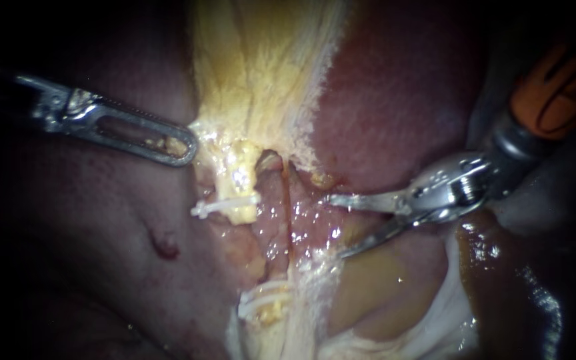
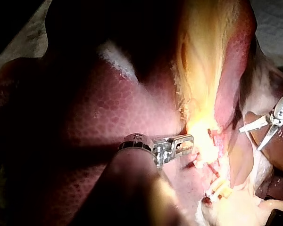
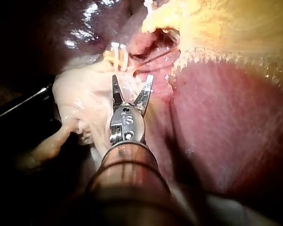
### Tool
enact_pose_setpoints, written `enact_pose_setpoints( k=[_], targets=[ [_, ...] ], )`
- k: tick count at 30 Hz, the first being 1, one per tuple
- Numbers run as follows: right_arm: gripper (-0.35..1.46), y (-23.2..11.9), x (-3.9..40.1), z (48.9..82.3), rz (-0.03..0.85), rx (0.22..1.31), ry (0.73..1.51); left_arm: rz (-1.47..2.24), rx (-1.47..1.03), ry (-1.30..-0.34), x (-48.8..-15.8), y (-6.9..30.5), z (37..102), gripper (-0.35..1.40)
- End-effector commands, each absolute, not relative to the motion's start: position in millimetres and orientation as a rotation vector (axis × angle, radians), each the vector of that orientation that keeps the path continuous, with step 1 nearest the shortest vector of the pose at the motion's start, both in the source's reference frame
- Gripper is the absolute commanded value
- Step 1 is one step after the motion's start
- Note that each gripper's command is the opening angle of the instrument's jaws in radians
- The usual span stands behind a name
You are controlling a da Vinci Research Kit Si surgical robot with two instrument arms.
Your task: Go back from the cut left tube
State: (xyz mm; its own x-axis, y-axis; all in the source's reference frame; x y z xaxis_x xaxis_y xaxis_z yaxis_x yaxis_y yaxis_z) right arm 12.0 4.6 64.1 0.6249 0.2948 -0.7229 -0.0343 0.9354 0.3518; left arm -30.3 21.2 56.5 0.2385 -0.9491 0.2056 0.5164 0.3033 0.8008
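In the endoscope view, my left instrument (image 1: 180,147), a steel tip with a long slotted jaw, has its jaws clamped on the edge of the yellow stringy tissue (image 1: 261,67) that fans up across the dark red liver (image 1: 401,87). Just below it lies the cut left tube (image 1: 241,183). The tube's upper yellow stump bears one white plastic clip (image 1: 225,207), and the lower stump (image 1: 265,310) bears more white clips, with a gap between the stumps. My right instrument (image 1: 335,225), with two thin steel blades, stands near that gap, touching neither stump. Its blades are spread and hold nothing.

In the left wrist view, my left instrument (image 2: 186,140) pinches the yellow tissue, and my right instrument (image 2: 250,139) is well beyond it, blades apart.

In the right wrist view, my right instrument (image 3: 132,80) gapes just short of the lower clipped stump (image 3: 114,56), not touching it.
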Motion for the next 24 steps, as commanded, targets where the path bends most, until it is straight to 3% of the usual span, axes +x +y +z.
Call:
enact_pose_setpoints(
  k=[1,11,24],
  targets=[
    [1.45,4.9,11.4,63.9,0.195,0.302,0.871,-1.115,0.673,-0.781,-30.3,21.2,56.6,-0.35],
    [1.45,5.9,9.7,63.2,0.169,0.318,0.873,-1.117,0.671,-0.781,-30.8,21.3,56.8,-0.35],
    [1.45,5.9,9.6,63.3,0.157,0.315,0.876,-1.119,0.663,-0.782,-34.1,21.0,59.6,-0.35]
  ],
)
